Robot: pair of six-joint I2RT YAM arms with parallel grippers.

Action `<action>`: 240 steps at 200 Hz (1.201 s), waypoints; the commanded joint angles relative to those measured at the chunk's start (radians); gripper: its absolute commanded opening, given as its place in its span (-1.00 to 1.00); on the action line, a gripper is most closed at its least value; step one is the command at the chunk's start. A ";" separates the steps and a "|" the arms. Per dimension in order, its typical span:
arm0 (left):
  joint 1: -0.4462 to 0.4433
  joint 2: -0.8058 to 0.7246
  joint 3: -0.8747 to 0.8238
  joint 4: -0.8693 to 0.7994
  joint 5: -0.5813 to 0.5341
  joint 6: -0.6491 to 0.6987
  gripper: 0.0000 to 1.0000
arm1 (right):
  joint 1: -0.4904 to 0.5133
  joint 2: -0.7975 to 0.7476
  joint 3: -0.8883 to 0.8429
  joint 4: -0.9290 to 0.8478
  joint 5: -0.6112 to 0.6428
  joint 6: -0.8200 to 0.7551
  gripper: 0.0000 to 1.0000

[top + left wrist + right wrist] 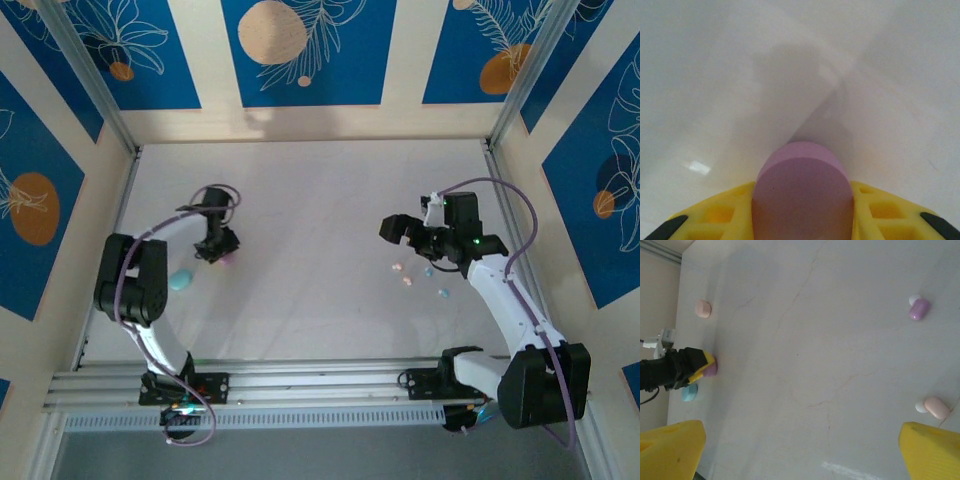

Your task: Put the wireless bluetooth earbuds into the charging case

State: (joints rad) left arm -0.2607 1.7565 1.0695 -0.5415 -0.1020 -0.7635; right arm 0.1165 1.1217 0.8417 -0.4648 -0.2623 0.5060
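Note:
My left gripper (pixel 217 246) is shut on a purple oval charging case (pixel 802 192), whose rounded end sticks out between the yellow fingers (pixel 725 212), low over the white table. Several tiny pastel earbuds (pixel 407 281) lie scattered on the table just below my right gripper (pixel 400 232). In the right wrist view a purple earbud (pixel 918 309) and a pink earbud (pixel 936 407) lie at the right. The right gripper (pixel 802 440) is open, its yellow fingertips (pixel 670 450) wide apart, with nothing between them.
A light blue case (pixel 180 280) lies beside the left arm. A pink case (pixel 703 308) and the blue case (pixel 689 392) lie near the left gripper (pixel 700 367) in the right wrist view. Walls enclose the white table (pixel 310 210) on three sides.

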 commanded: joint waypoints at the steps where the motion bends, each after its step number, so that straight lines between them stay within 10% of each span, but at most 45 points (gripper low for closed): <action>1: -0.172 -0.004 -0.007 0.018 0.046 -0.079 -0.40 | 0.029 0.021 -0.017 -0.005 -0.008 0.012 0.97; 45: -0.469 0.133 0.098 0.029 0.027 -0.227 -0.39 | 0.106 0.079 -0.013 -0.015 0.035 0.012 0.92; 89: -0.572 0.213 0.200 0.002 0.016 -0.284 -0.21 | 0.139 0.093 -0.026 -0.014 0.080 0.017 0.89; 148: -0.553 0.070 0.149 0.009 -0.070 -0.261 0.52 | 0.167 0.134 -0.029 -0.004 0.089 0.019 0.66; 240: -0.323 -0.473 -0.189 0.129 -0.175 -0.196 0.53 | 0.509 0.503 0.208 -0.038 0.243 -0.012 0.58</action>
State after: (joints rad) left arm -0.6380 1.3674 0.9424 -0.4583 -0.2634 -0.9874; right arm 0.5377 1.5455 0.9569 -0.4660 -0.0975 0.5201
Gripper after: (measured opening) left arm 0.768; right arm 0.762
